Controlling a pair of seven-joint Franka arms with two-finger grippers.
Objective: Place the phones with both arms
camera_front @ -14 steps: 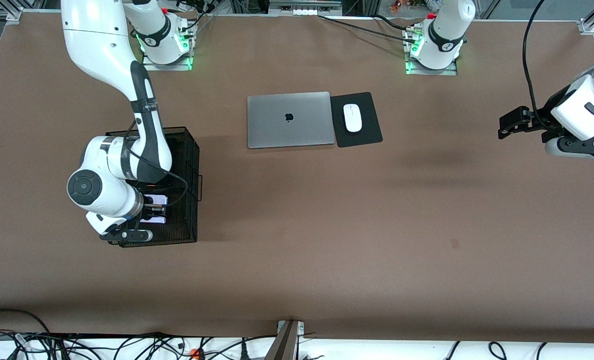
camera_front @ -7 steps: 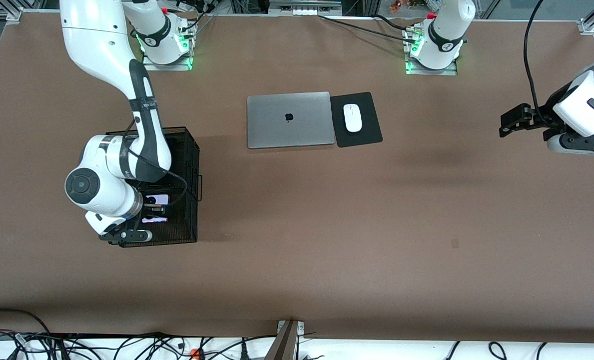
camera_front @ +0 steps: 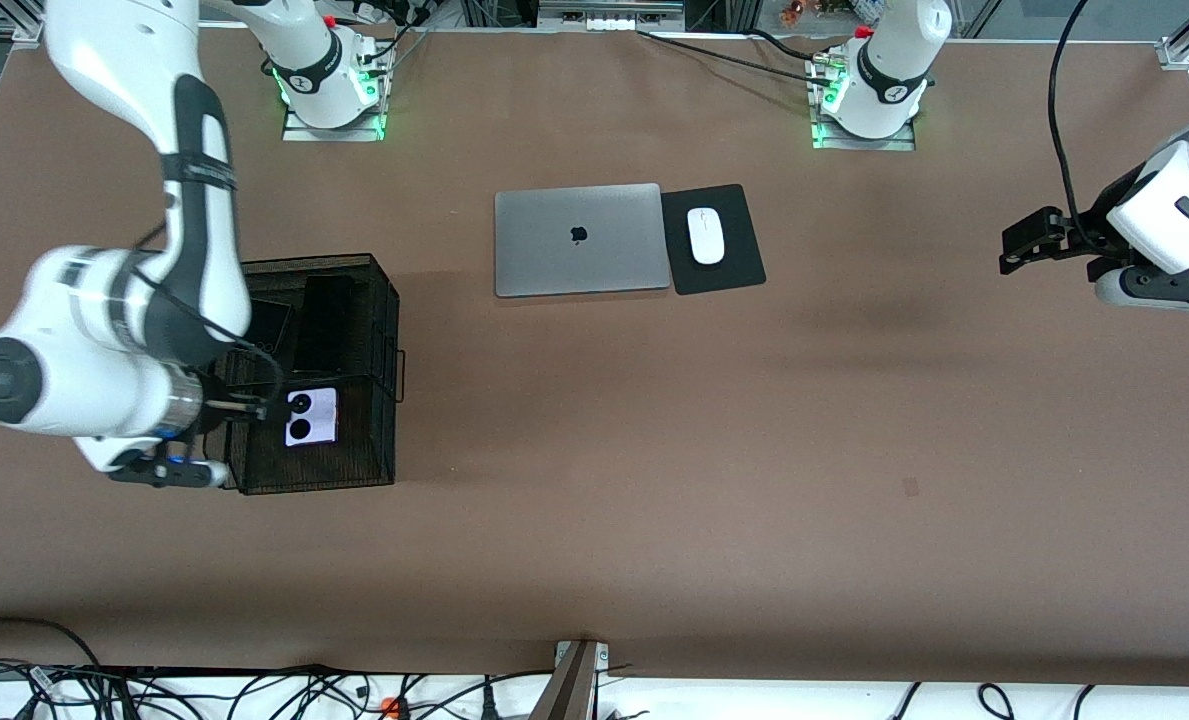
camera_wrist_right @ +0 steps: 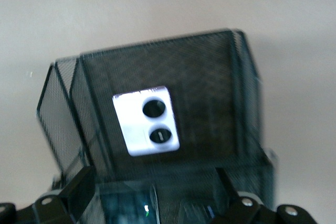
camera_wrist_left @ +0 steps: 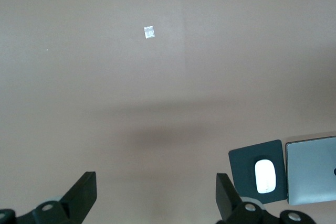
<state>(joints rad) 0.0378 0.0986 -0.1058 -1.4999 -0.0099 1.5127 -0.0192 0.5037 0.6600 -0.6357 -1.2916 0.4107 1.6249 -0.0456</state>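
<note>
Lilac-white phone (camera_front: 311, 417) lying flat, lenses up, in the nearer compartment of the black mesh basket (camera_front: 386, 300), toward the right arm's end of the bench (camera_front: 654, 450). Nearly square; the two round lenses stacked in a line running nearer-to-farther from the front camera, along the edge toward the right arm's end. Long slim black phone (camera_front: 326, 322) in the farther compartment, long axis also running nearer-to-farther. Squarish black phone (camera_front: 269, 325) beside it, partly hidden by the arm.

Right end effector (camera_wrist_right: 152, 192) over the basket's side toward the right arm's end, fingers spread wide, holding nothing. Left end effector (camera_wrist_left: 156, 195) over bare bench at the left arm's end, fingers wide apart, empty, waiting.

Grey laptop (camera_front: 581, 239) and white mouse (camera_front: 705, 235) on its black pad (camera_front: 734, 265) near the middle.

Since a second ago: right end effector lifted out of the basket and let go, lilac-white phone now fully uncovered; left arm barely shifted.
</note>
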